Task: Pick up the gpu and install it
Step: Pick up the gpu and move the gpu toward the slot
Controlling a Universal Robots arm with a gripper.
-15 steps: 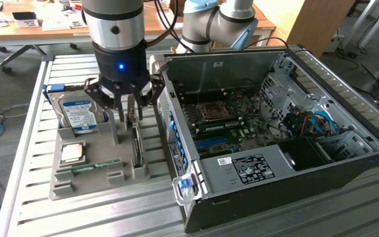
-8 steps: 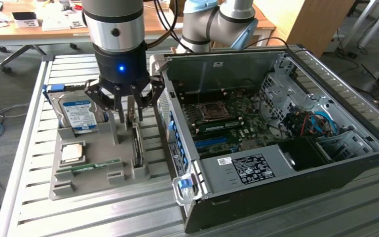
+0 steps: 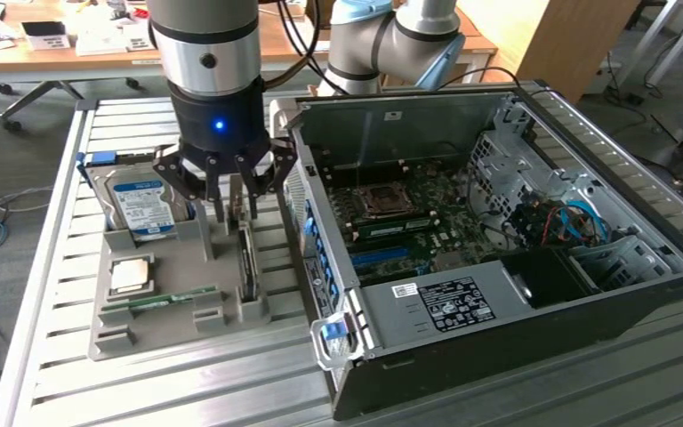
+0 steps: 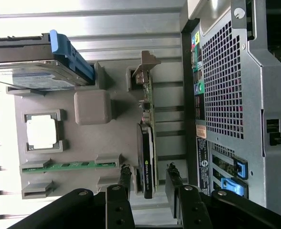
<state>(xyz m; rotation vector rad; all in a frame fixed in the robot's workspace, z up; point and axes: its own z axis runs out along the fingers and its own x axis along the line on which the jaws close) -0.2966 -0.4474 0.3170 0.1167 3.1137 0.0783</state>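
One tray (image 3: 140, 342) at the exterior view's left carries four parts: one gpu (image 4: 147, 157), one hard drive (image 3: 140, 200), one chip (image 3: 128, 274) and one memory stick (image 3: 164, 298). One open case (image 3: 496, 365) stands at the exterior view's right. One slatted table (image 3: 116, 391) bears both. One arm (image 3: 209, 53) has one gripper (image 4: 149, 168) with two fingers (image 4: 125, 181) in the wrist view. Two blue tabs (image 4: 241, 168) show on the case's rear there — the exterior view shows several, too small to count.
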